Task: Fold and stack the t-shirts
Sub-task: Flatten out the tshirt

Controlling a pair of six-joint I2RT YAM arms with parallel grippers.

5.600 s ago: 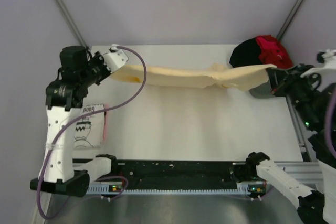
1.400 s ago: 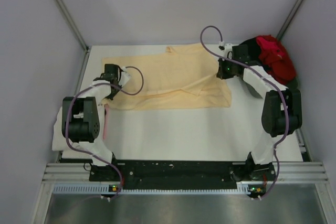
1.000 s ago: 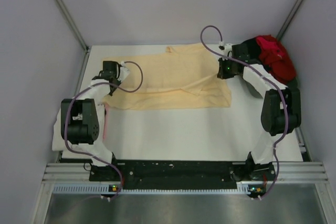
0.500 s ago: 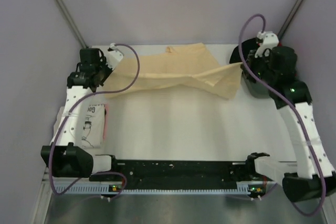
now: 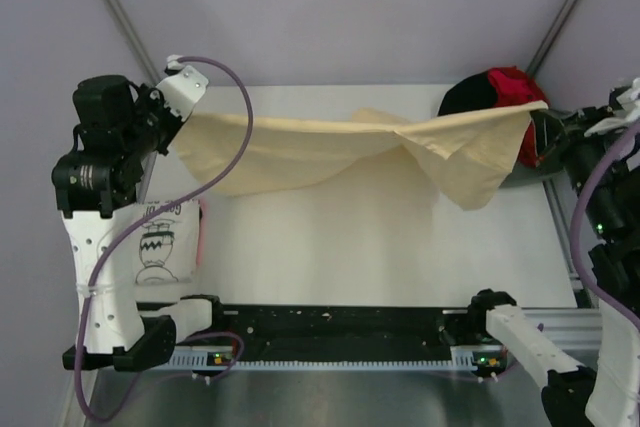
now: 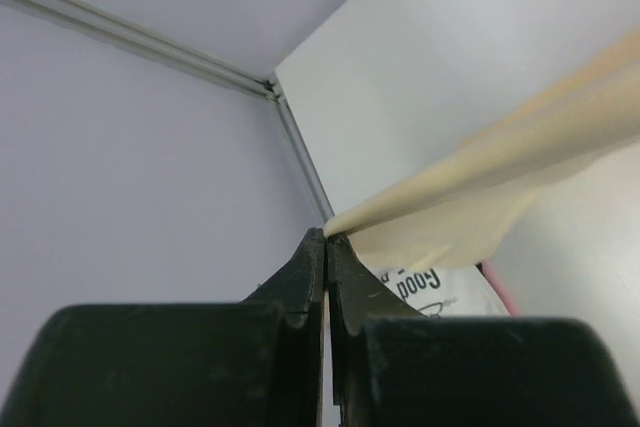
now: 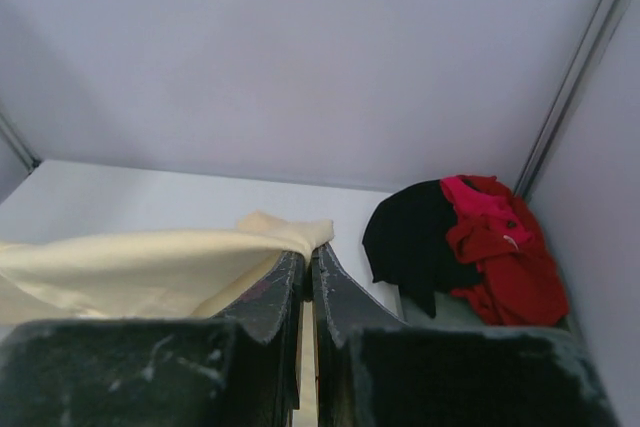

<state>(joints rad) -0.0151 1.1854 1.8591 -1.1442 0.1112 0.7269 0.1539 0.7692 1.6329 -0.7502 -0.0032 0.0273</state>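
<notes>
The pale yellow t-shirt (image 5: 330, 147) hangs stretched in the air between both arms, above the white table (image 5: 360, 257). My left gripper (image 5: 172, 129) is shut on its left corner; the left wrist view shows the cloth (image 6: 480, 187) pinched at the fingertips (image 6: 327, 237). My right gripper (image 5: 540, 119) is shut on its right corner, seen in the right wrist view (image 7: 308, 252) with the cloth (image 7: 150, 262) draped left. The white printed t-shirt (image 5: 165, 247) lies folded at the table's left edge. The black t-shirt (image 5: 462, 102) and red t-shirt (image 5: 515, 87) are heaped at the back right.
Grey walls with metal struts close in the back and sides. A black rail (image 5: 340, 332) with the arm bases runs along the near edge. A pink strip (image 5: 201, 232) lies beside the white shirt. The heap also shows in the right wrist view (image 7: 470, 247).
Both arms have lifted the yellow shirt off the table and pulled it taut, moving outward and up. Earlier it lay flat on the table at the back.
</notes>
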